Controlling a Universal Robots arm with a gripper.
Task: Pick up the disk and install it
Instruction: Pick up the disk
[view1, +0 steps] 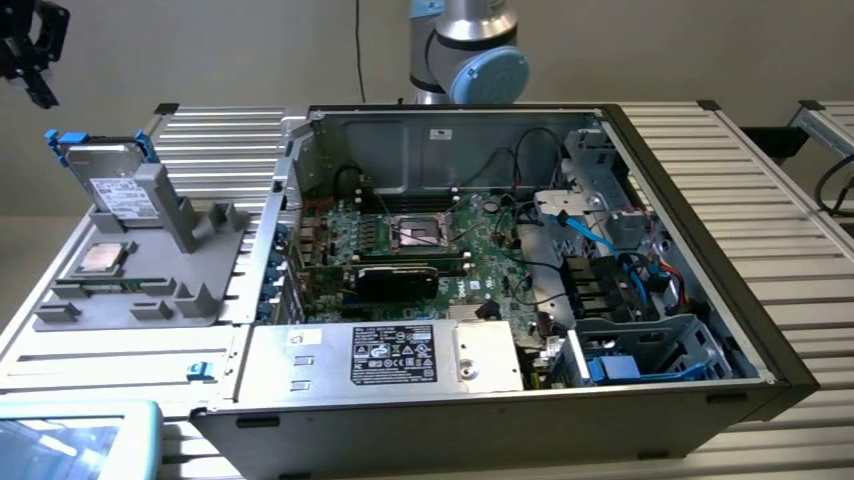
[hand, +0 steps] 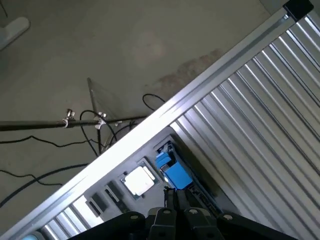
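The fingers (view1: 40, 90) hang high at the exterior view's left, over the edge of the ribbed metal desk (view1: 747, 180). The wrist view shows the 2 fingers (hand: 171, 200) clenched tip to tip with nothing between them.

The disk (view1: 114, 178) stands on edge in a grey holder (view1: 134, 295) on the desk. It leans back a little, its white label faces the exterior camera, and 1 blue rail shows at each side of its upper end. It sits below the fingers and a bit toward the exterior view's right of them, well apart, with open air between. From the wrist, the blue end of the disk (hand: 175, 172) appears just beyond the fingertips.

A small square silver chip (view1: 100, 258) lies flat in the same holder, in front of the disk. To the exterior view's right of the holder lies an open computer case (view1: 667, 240), with a green motherboard (view1: 400, 235) inside and a silver box with a black label (view1: 387, 355) at its near edge. The arm's base (view1: 467, 50) rises behind the case
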